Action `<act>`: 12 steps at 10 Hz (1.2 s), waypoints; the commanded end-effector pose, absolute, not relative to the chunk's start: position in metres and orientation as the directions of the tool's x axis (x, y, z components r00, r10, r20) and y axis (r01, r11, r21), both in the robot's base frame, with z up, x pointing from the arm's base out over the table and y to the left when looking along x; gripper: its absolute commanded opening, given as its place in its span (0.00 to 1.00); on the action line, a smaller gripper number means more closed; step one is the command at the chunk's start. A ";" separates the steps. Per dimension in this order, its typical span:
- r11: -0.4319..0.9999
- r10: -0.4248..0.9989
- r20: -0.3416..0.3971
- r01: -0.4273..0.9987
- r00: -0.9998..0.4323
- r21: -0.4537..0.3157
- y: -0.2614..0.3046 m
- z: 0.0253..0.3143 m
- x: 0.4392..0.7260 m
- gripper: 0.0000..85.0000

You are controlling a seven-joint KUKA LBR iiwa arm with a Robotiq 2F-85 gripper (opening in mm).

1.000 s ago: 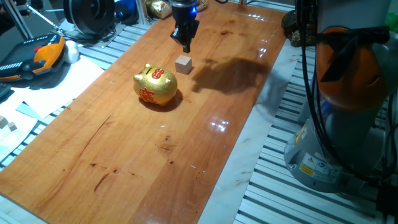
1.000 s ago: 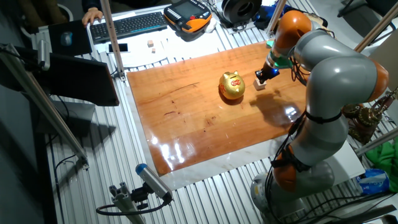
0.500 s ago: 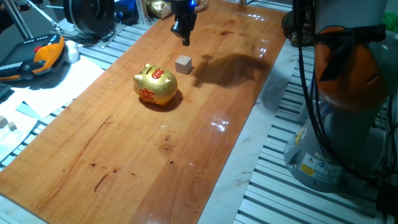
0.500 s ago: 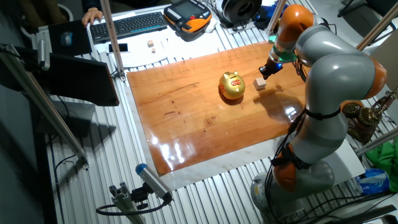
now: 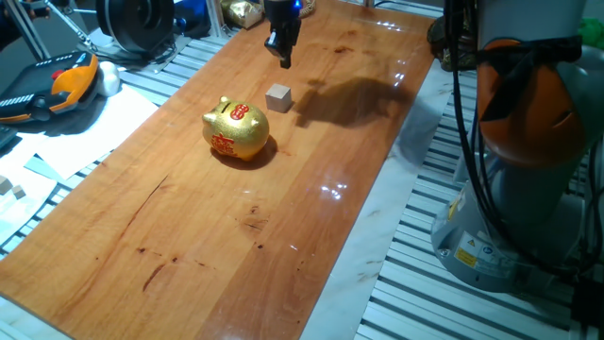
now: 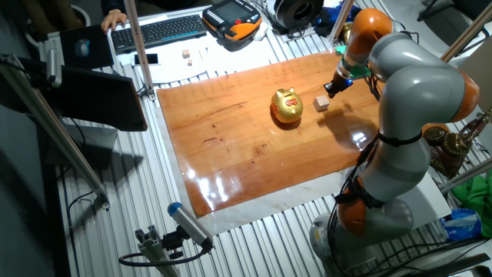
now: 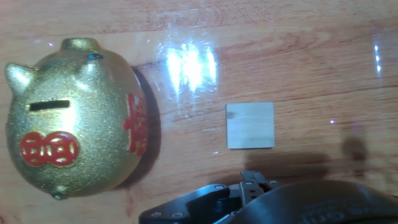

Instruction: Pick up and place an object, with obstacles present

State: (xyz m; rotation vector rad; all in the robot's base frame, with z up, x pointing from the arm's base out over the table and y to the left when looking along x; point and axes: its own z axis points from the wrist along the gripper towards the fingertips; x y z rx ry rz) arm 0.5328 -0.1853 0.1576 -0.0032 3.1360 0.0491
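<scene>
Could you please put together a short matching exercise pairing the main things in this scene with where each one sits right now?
Things:
1. wooden cube
2. piggy bank
3. end effector
4. keyboard

Places:
A. off the wooden tabletop, on the metal bench next to a teach pendant
B. raised above the table, holding nothing
C. standing upright on the table, coin slot and red markings showing
D. resting flat on the table, close to the gold obstacle but not touching it

Pairs: 1-D, 2-C, 3-B, 4-A
</scene>
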 end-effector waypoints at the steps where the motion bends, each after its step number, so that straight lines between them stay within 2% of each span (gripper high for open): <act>1: 1.000 -0.007 -0.007 -0.007 -1.000 0.031 -0.187 0.153 0.534 0.00; 7: 0.997 -0.017 -0.011 -0.018 -1.000 0.076 -0.190 0.137 0.542 0.00; 10: 0.999 -0.006 -0.022 -0.007 -1.000 0.054 -0.189 0.138 0.542 0.60; 11: 0.999 -0.004 -0.028 -0.005 -1.000 0.046 -0.190 0.138 0.541 0.60; 12: 0.999 -0.001 -0.033 -0.002 -0.999 0.044 -0.190 0.138 0.541 0.80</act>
